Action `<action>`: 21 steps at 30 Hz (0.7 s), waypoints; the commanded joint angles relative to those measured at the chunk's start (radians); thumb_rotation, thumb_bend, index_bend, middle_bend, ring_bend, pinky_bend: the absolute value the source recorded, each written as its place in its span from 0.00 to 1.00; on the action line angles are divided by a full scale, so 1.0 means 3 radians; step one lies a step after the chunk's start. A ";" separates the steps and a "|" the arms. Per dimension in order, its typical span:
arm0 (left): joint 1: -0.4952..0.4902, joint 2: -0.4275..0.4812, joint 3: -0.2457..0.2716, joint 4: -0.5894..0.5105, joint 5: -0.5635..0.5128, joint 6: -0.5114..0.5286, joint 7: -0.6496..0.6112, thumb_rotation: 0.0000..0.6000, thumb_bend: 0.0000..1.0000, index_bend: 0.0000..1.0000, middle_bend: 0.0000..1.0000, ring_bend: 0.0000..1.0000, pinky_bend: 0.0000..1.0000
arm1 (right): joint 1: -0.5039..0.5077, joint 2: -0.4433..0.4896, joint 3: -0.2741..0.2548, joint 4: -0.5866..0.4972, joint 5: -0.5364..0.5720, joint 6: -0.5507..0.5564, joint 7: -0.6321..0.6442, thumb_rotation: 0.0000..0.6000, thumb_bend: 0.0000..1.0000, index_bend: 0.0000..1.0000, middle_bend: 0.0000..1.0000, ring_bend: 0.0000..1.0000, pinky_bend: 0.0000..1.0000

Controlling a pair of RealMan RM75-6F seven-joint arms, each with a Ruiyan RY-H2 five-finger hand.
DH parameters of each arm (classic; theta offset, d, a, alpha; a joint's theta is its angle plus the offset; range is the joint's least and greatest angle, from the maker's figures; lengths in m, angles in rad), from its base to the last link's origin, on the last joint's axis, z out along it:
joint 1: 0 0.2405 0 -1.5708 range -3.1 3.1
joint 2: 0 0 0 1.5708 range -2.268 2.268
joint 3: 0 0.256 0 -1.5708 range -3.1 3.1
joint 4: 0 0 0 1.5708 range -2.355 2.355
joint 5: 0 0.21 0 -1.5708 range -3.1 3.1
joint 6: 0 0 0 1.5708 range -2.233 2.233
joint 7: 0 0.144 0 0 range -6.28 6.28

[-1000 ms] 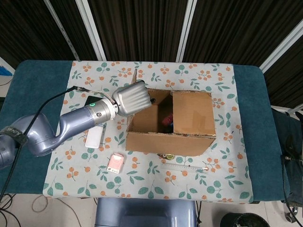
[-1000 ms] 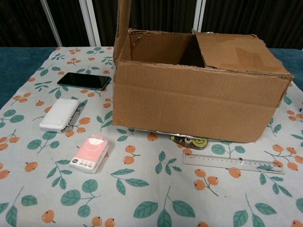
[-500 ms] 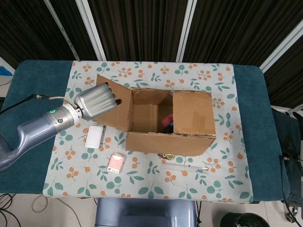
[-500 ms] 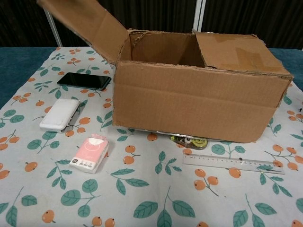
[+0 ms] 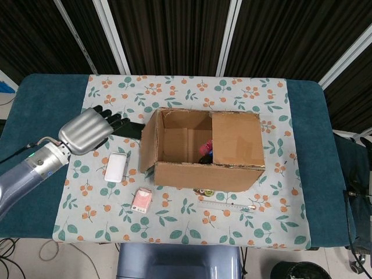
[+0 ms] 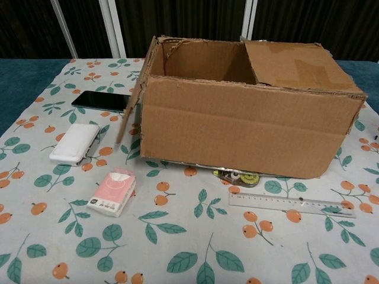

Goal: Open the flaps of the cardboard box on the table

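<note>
Basically, per item:

Box: cardboard box (image 5: 203, 151) sat mid-frame in head view on the flowered cloth (image 5: 244, 93), top partly open.
Left flap: left flap (image 5: 149, 139) was folded out and hung down along the box's left side; chest view showed it edge-on, tilted out from the wall (image 6: 131, 100).
Right flap: right flap (image 5: 235, 139) lay flat over the box's right half, still closed.
Inside: sth red/pink showed in the gap by the right flap's edge; too small to tell what.
Left hand: left hand (image 5: 90, 129) was at left of head view, fingers spread and pointing toward the box, holding nothing. Not seen in chest view.
Right hand: not seen in either view.
Phone: black phone (image 6: 105, 101) lay left of the box, partly under the hand's fingertips in head view.
White case: white case (image 6: 74, 142) lay below the phone, lower left of the box.
Pink pack: pink pack (image 6: 112, 191) lay near the box's front-left corner.
Ruler: clear ruler (image 6: 292, 205) lay in front of the box, right of centre.
Desk: desk (image 5: 35, 99) had teal cover showing at both sides of the cloth.
</note>
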 commanded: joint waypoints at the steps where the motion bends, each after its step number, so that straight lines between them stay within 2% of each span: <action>1: 0.0853 -0.0458 0.0044 -0.0230 -0.0379 0.1140 0.0323 1.00 0.25 0.00 0.01 0.02 0.13 | 0.0025 0.0030 0.0003 -0.0043 -0.0008 -0.0030 -0.0050 1.00 0.62 0.14 0.00 0.01 0.22; 7: 0.1335 -0.0746 0.0105 -0.0249 -0.0488 0.1723 0.0312 1.00 0.24 0.00 0.00 0.00 0.09 | 0.0122 0.0140 0.0031 -0.0166 -0.0077 -0.0103 -0.0188 1.00 0.62 0.14 0.00 0.01 0.21; 10: 0.1557 -0.0860 0.0181 -0.0186 -0.0524 0.1901 0.0318 1.00 0.24 0.00 0.00 0.00 0.09 | 0.0230 0.0252 0.0059 -0.0266 -0.0134 -0.0215 -0.0299 1.00 0.64 0.14 0.00 0.01 0.22; 13: 0.1876 -0.1075 0.0262 0.0040 -0.0570 0.2147 0.0193 1.00 0.24 0.00 0.00 0.00 0.09 | 0.0538 0.0455 0.0120 -0.0442 -0.0308 -0.0530 -0.0545 1.00 0.68 0.14 0.00 0.01 0.21; 21: 0.2184 -0.1432 0.0241 0.0508 -0.0465 0.2300 -0.0226 1.00 0.26 0.00 0.00 0.00 0.09 | 0.1050 0.0643 0.0170 -0.0653 -0.0447 -0.1127 -0.0914 1.00 0.80 0.13 0.02 0.03 0.21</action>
